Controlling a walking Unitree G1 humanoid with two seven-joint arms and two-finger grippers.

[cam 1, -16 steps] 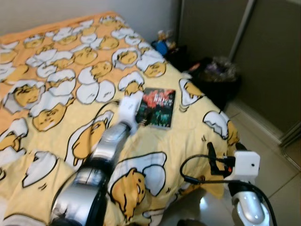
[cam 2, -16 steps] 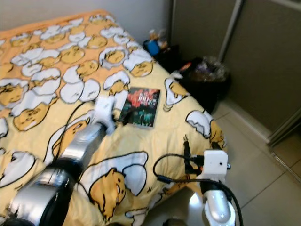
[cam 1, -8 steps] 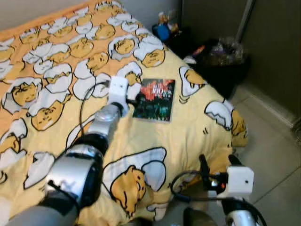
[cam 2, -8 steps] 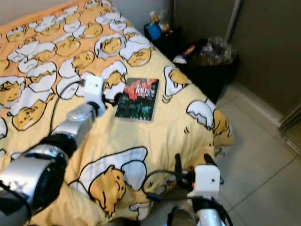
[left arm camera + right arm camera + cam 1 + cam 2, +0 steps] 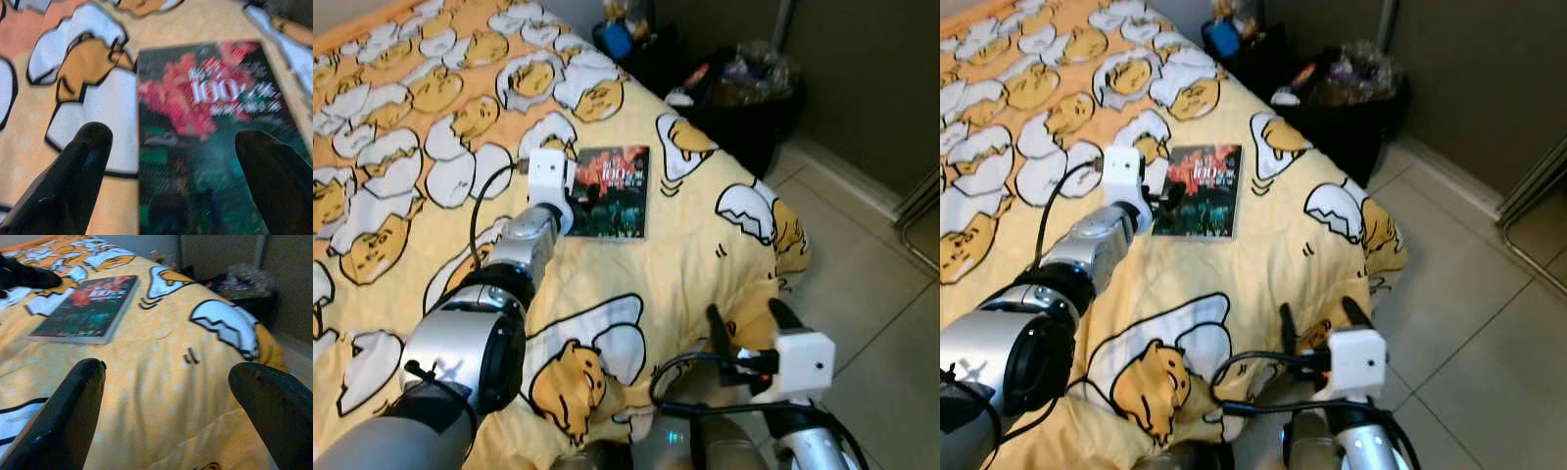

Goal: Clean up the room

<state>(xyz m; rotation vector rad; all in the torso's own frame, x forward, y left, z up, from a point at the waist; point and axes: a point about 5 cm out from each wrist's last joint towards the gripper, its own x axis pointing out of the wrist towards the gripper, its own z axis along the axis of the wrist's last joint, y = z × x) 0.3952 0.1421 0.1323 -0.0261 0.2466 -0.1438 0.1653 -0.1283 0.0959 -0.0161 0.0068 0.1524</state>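
The book (image 5: 613, 192) lies flat on the bed (image 5: 705, 245) near its corner, the spread left pincer (image 5: 171, 176) over its left edge, so it should drop squarely before pinching, while the right pincer (image 5: 171, 406) hangs spread beside the bed.

The right gripper (image 5: 166, 406) hangs over the bed (image 5: 161, 357), its two black fingers (image 5: 68, 411) spread wide apart with nothing between them. A book (image 5: 88, 308) with a red and green cover lies flat on the yellow cartoon-print bedspread. The left gripper's dark fingertip (image 5: 24, 276) shows near the book's far corner.
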